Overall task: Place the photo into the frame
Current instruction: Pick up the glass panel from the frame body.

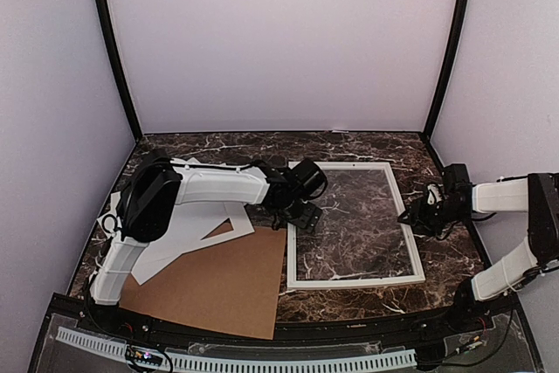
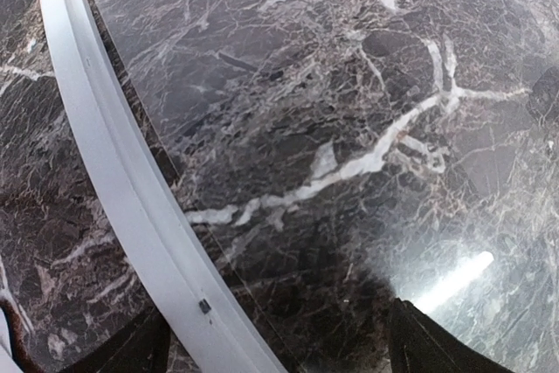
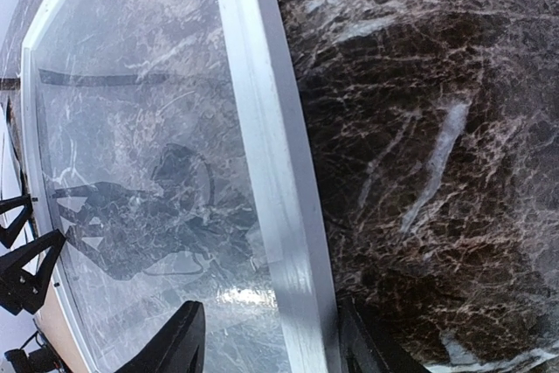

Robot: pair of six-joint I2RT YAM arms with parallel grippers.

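**Top view.** The frame (image 1: 354,283) lies flat on the desk (image 1: 367,150), right of centre, with its left and right rails running near to far. The left arm (image 1: 218,185) reaches across to the left rail and the right arm (image 1: 502,194) reaches in to the right rail, so each side has its own jaws over it. A brown cardboard sheet (image 1: 218,286) and a white mat (image 1: 188,224) lie to the left, partly under the left arm. The photo shows in no view. If it lies among those sheets, the left arm is the nearer one.

**Left wrist view.** The left jaws stand wide and hold nothing. The frame's rail (image 2: 113,181) passes lengthwise between the fingers (image 2: 437,347), much closer to the other finger. Marble shows through the clear centre.

**Right wrist view.** The right jaws stand about half wide and straddle the right rail (image 3: 262,128). One of the fingers (image 3: 175,342) hangs over the clear centre, apart from the rail, and the other sits just beside the rail's outer edge. Nothing appears clamped. Bare desk (image 3: 437,128) lies beyond.
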